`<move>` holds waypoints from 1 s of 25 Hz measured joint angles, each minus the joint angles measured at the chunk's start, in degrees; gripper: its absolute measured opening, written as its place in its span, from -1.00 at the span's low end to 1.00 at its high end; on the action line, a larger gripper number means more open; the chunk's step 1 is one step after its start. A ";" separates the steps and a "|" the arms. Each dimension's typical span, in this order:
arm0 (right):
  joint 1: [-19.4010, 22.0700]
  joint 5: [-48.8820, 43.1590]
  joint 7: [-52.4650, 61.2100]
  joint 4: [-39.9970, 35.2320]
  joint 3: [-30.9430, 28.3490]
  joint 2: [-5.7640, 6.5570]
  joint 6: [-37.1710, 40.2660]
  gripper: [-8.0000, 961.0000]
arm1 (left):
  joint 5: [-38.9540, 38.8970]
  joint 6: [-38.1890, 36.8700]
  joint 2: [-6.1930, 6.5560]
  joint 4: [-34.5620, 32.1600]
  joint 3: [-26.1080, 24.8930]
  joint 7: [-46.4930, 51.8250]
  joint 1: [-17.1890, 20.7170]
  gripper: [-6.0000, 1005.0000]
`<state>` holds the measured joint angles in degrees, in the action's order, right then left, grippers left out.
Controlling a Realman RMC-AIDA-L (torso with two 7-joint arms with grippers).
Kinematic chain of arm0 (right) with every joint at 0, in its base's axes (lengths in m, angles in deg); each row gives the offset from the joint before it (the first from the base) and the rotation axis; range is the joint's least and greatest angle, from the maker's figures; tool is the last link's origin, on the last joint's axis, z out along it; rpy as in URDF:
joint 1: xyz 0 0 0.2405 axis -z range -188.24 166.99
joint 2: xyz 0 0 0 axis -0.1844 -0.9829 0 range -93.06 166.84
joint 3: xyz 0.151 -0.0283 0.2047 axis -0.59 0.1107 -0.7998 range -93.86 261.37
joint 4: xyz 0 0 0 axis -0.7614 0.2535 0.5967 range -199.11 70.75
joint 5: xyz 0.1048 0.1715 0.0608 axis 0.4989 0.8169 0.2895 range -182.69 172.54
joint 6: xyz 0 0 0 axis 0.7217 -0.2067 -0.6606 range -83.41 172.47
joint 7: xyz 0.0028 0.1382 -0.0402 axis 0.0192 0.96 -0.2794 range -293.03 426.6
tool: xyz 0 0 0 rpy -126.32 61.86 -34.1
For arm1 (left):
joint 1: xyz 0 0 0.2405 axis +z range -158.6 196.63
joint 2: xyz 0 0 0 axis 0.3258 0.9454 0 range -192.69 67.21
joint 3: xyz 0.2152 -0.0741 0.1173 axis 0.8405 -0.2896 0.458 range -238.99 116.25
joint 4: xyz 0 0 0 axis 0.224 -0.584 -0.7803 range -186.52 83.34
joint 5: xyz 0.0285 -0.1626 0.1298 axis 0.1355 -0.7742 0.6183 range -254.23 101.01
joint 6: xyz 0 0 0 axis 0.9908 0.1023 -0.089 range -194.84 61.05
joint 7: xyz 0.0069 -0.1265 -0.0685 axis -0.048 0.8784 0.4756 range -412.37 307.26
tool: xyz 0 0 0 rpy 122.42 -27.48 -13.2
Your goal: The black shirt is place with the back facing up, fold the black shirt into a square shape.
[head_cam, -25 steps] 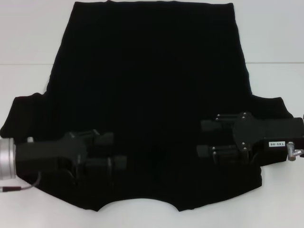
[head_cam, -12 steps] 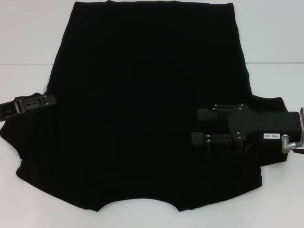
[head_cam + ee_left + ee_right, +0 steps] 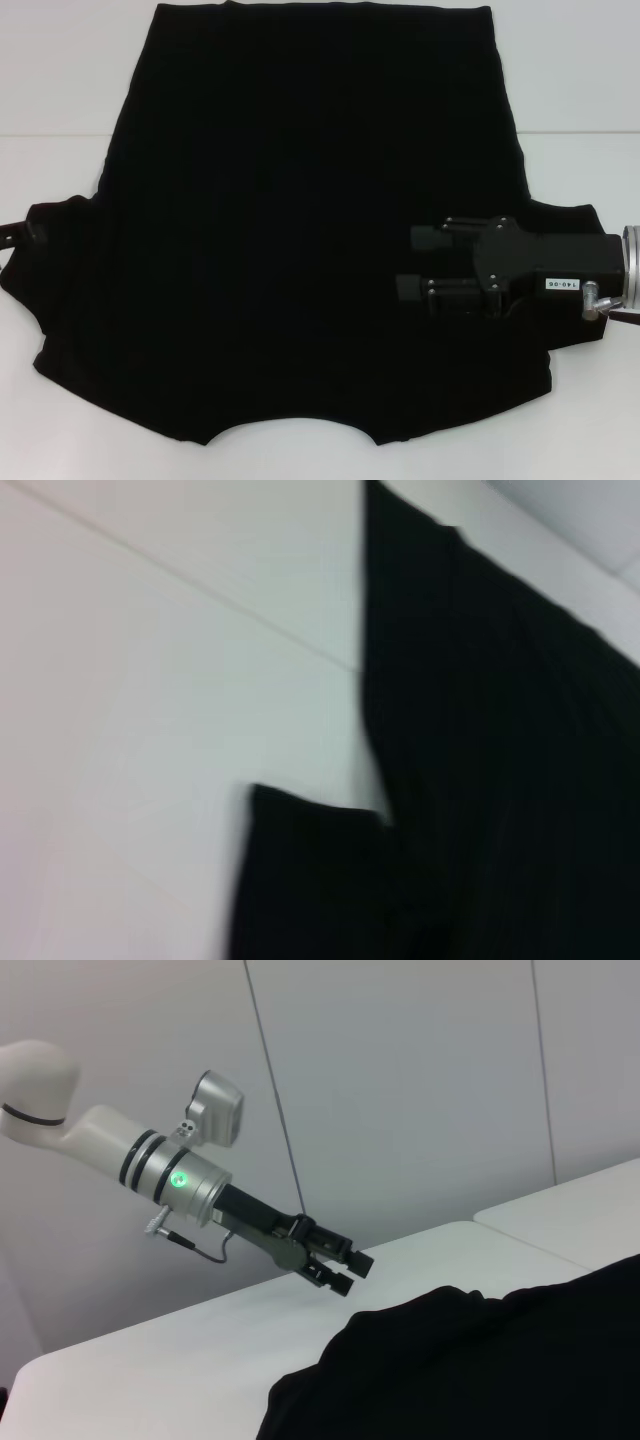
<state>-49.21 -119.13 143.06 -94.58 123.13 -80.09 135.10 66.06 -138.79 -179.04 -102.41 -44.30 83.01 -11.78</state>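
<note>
The right gripper [image 3: 415, 263] is matte black with small screws, a white label and a silver wrist ring; the left gripper [image 3: 347, 1267] is black on a white forearm with a green light.

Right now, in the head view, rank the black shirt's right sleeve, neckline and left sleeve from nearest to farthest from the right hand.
1. Right sleeve: the right hand reaches in over it.
2. Neckline: middle of the shirt's near edge.
3. Left sleeve: far across, on the robot's left.

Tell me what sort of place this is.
Probably a robotics lab or test cell: a bare white table, plain panelled walls, and two robot arms working over a black shirt laid flat.
</note>
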 joint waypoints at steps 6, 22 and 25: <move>0.06 -0.01 0.22 -0.03 -0.01 0.00 -0.09 0.65 | 2.67 3.41 0.03 1.15 0.26 1.66 -0.50 0.77; 0.00 -0.01 0.20 -0.07 -0.10 0.00 -0.08 0.65 | 4.22 11.84 0.11 6.26 1.20 1.61 -1.55 0.75; 0.00 0.00 0.20 -0.16 -0.10 0.00 -0.19 0.65 | 4.26 12.08 0.11 6.48 1.21 1.36 -1.55 0.75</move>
<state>-49.21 -119.13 143.26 -94.74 123.04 -80.09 134.91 70.32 -126.71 -178.93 -95.92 -43.09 84.37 -13.33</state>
